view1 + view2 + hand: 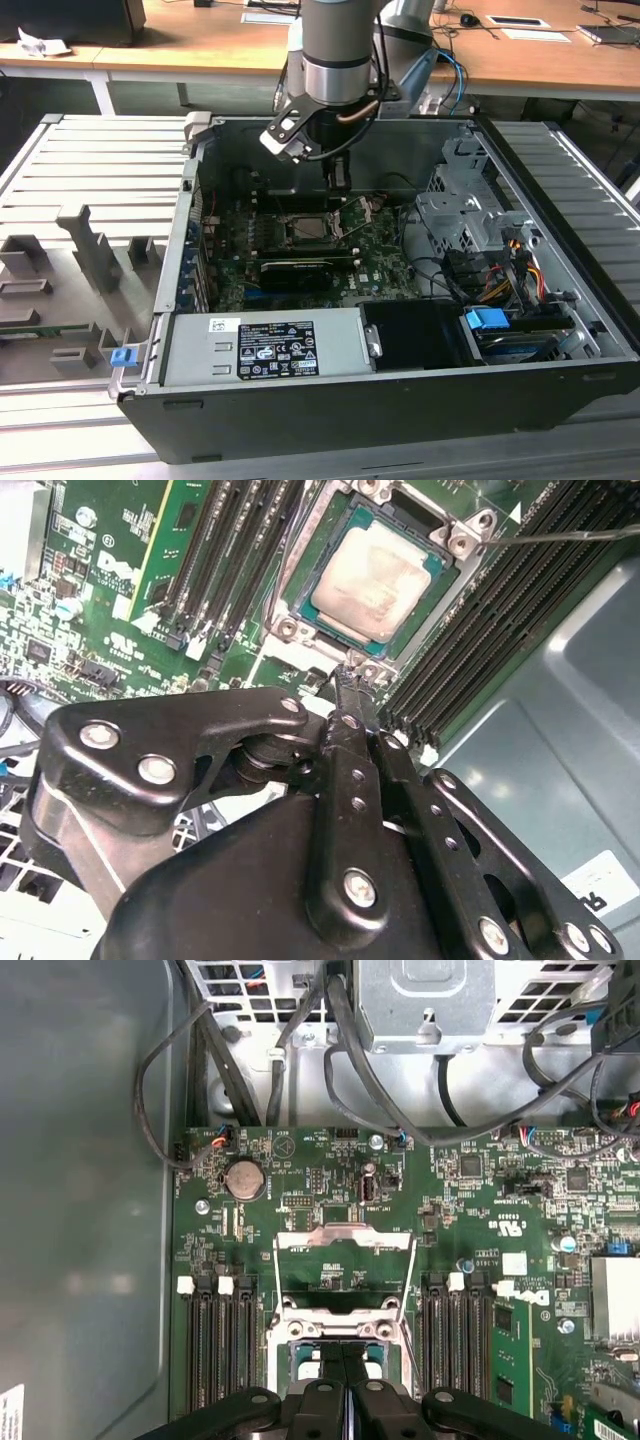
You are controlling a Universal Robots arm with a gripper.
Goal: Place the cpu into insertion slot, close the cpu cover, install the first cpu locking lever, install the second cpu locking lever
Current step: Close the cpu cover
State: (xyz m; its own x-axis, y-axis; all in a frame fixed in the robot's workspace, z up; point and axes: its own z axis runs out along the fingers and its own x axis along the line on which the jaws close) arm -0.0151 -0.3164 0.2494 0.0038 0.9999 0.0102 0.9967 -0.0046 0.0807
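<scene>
The gripper [343, 1355], fingers pressed together, hangs over the slot [298, 1348] in the green board [470, 1220]. The cover [345, 1241] stands tilted open beside it. Black memory sockets [215, 1340] flank both, and cables [300, 1050] leave the board's edge.

The cpu [376, 580] lies in the insertion slot [318, 555]

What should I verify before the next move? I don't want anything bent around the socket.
1. cpu lying flat in the insertion slot: ok.
2. cpu cover closed over it: not ok, it stands raised in the first wrist view.
3. locking lever latched: not ok, it sticks out free of the socket.
4. gripper empty: ok, shut with nothing between its fingers.
5. gripper tip clear of the slot's metal rim: cannot tell, it sits right at the edge.
</scene>
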